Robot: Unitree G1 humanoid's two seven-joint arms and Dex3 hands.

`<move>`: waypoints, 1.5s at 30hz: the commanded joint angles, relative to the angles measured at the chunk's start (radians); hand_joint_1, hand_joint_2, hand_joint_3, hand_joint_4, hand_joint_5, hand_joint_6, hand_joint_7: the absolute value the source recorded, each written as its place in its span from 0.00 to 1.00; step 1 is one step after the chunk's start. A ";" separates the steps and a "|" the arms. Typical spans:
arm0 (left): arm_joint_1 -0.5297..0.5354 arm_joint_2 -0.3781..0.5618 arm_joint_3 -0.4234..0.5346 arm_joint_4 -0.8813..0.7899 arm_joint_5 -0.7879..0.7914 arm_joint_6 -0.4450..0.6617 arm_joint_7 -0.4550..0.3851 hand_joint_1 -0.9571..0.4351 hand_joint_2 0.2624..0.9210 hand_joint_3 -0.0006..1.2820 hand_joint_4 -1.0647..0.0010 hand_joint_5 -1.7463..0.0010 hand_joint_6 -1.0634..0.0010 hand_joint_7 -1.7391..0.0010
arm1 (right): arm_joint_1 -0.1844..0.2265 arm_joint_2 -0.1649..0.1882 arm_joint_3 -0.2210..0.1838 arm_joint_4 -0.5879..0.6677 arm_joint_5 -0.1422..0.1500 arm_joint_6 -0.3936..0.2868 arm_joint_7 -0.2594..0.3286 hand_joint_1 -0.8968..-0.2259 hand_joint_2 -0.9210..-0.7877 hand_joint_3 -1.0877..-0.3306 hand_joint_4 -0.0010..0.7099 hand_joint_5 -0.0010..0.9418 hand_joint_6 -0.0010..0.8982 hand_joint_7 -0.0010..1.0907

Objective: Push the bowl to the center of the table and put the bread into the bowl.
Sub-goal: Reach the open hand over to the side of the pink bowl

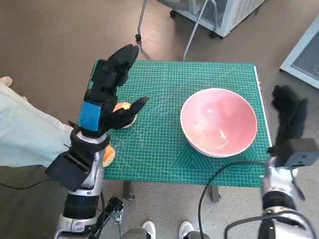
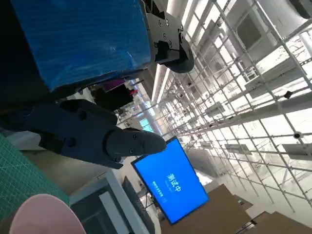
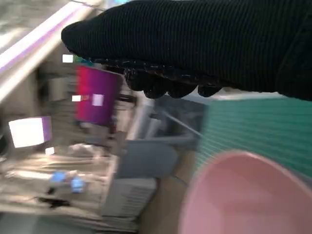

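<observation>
While the wide pink plastic bowl [image 1: 219,122] sits right of centre on the green-matted table [image 1: 164,154], the left hand [image 1: 107,94] hovers spread and empty over the golden bread roll [image 1: 124,110], so pushing looks pending, with the gloved right hand [image 1: 289,117] beside the bowl, its fingers unreadable.

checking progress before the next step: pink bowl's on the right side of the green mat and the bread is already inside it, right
Not quite. The pink bowl is on the right of the green mat, but it holds nothing; the head view shows the bread on the mat under the left hand.
</observation>
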 commanded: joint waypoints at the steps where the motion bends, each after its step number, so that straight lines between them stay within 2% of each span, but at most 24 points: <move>1: 0.006 0.009 0.003 -0.011 0.005 0.005 0.000 0.42 1.00 0.23 0.72 1.00 0.83 0.68 | -0.001 0.074 -0.051 0.030 0.081 0.062 0.086 0.52 0.00 0.18 0.34 0.00 0.06 0.59; 4: 0.007 0.013 0.005 -0.014 0.003 0.007 -0.003 0.42 1.00 0.23 0.72 1.00 0.83 0.68 | -0.011 0.095 -0.070 0.033 0.107 0.077 0.118 0.52 0.00 0.19 0.33 0.00 0.06 0.61; 9: 0.012 0.021 0.005 -0.019 0.003 0.007 -0.007 0.42 1.00 0.23 0.72 1.00 0.83 0.68 | -0.044 0.129 -0.067 0.046 0.098 0.115 0.092 0.51 0.00 0.20 0.35 0.01 0.06 0.62; 14: 0.022 0.029 0.006 -0.033 0.006 0.011 -0.008 0.42 1.00 0.23 0.72 1.00 0.83 0.68 | -0.075 0.162 -0.069 0.053 0.099 0.141 0.073 0.52 0.00 0.17 0.36 0.01 0.08 0.63; 25: 0.038 0.051 0.020 -0.053 -0.008 0.029 -0.015 0.42 1.00 0.24 0.71 1.00 0.83 0.68 | -0.156 0.221 -0.107 0.066 0.129 0.193 0.079 0.52 0.00 0.15 0.35 0.01 0.09 0.64; 33: 0.053 0.057 0.026 -0.066 -0.006 0.036 -0.015 0.42 1.00 0.24 0.69 0.99 0.81 0.70 | -0.205 0.249 -0.126 0.072 0.136 0.223 0.067 0.56 0.00 0.16 0.36 0.01 0.12 0.65; 38: 0.060 0.057 0.027 -0.076 -0.002 0.045 -0.010 0.41 1.00 0.23 0.69 0.99 0.79 0.72 | -0.235 0.264 -0.136 0.075 0.136 0.239 0.054 0.55 0.00 0.21 0.41 0.02 0.18 0.67; 45: 0.072 0.060 0.030 -0.089 0.001 0.053 -0.008 0.40 1.00 0.23 0.70 1.00 0.78 0.73 | -0.264 0.264 -0.131 0.077 0.119 0.258 0.041 0.50 0.00 0.29 0.42 0.02 0.20 0.67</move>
